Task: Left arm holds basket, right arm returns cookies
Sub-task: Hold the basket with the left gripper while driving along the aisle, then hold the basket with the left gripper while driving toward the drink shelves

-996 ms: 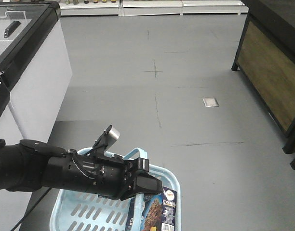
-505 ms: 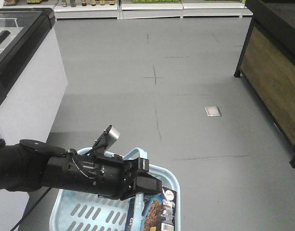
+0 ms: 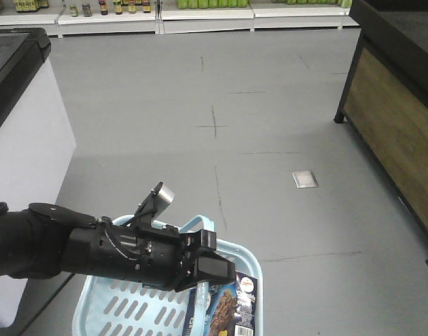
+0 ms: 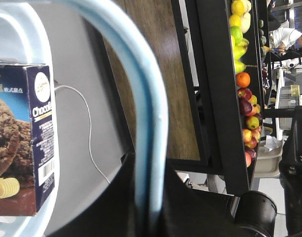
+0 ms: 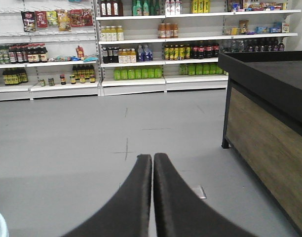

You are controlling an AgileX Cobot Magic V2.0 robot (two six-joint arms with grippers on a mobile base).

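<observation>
One cookie box (image 3: 231,308) lies in the basket (image 3: 247,260), not yet lifted.
Left gripper (image 4: 149,207) is clamped on the basket handle (image 4: 152,98); right gripper (image 5: 152,165) has jaws pressed together, empty; next it must open and reach down for the box; grey shop floor (image 3: 270,140), stocked shelves (image 5: 141,49) ahead.

1. The left arm (image 3: 74,248) is bulky and black, with exposed cables and a small silver-grey tab sticking up. It reaches in from the left above the basket.
2. The left gripper (image 4: 150,197) is clamped around the basket's handle (image 4: 152,98).
3. The basket (image 3: 250,260) is light blue plastic with slotted sides and hangs under that arm.
4. The cookies (image 3: 228,311), a dark navy carton with a chocolate cookie picture, round logo and barcode, sit inside the basket toward its right side.
5. The right gripper (image 5: 152,159) has its two black fingers pressed together with nothing between them.
</observation>
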